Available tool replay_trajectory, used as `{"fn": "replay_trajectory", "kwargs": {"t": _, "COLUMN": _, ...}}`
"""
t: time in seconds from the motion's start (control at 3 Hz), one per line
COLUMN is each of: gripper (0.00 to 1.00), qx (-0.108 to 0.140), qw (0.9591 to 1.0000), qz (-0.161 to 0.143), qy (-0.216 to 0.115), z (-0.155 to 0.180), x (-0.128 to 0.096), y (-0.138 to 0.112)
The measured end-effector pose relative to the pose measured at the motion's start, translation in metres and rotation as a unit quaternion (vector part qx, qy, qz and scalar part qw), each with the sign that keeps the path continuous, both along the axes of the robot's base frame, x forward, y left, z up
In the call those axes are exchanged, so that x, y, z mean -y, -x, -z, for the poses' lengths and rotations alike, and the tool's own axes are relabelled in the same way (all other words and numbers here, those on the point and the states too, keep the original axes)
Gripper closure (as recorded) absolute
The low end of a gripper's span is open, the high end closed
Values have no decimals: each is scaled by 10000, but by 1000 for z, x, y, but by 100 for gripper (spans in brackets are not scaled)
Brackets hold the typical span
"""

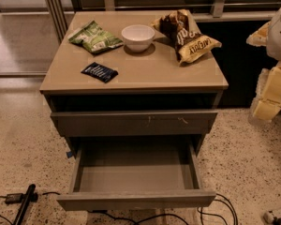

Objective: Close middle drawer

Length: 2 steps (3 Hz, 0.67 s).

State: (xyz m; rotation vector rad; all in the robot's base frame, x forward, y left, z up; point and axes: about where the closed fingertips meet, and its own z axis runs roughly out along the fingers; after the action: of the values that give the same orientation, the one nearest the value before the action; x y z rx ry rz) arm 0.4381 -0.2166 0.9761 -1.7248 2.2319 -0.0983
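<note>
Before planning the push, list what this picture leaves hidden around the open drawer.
gripper, camera view: at the right edge beside the cabinet, partly cut off by the frame.
middle drawer, camera view: its rear lies in shadow under the scratched drawer front.
Below the middle drawer: hidden by the open drawer itself.

The middle drawer (136, 199) is grey-beige, the bowl (137, 35) white, one packet (94, 37) green, and the claw (269, 97) at right cream-yellow.
</note>
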Motion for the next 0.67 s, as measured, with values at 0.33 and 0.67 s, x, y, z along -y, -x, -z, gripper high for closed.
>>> {"fn": "replay_trajectory", "kwargs": {"t": 0.33, "gripper": 0, "qx": 6, "qw": 10000, "qz": -21, "qy": 19, "z": 3, "x": -1, "y": 0}}
{"fn": "replay_trajectory", "kwargs": {"t": 0.67, "gripper": 0, "qx": -25, "qw": 10000, "qz": -62, "qy": -3, "z": 9, "x": -4, "y": 2}}
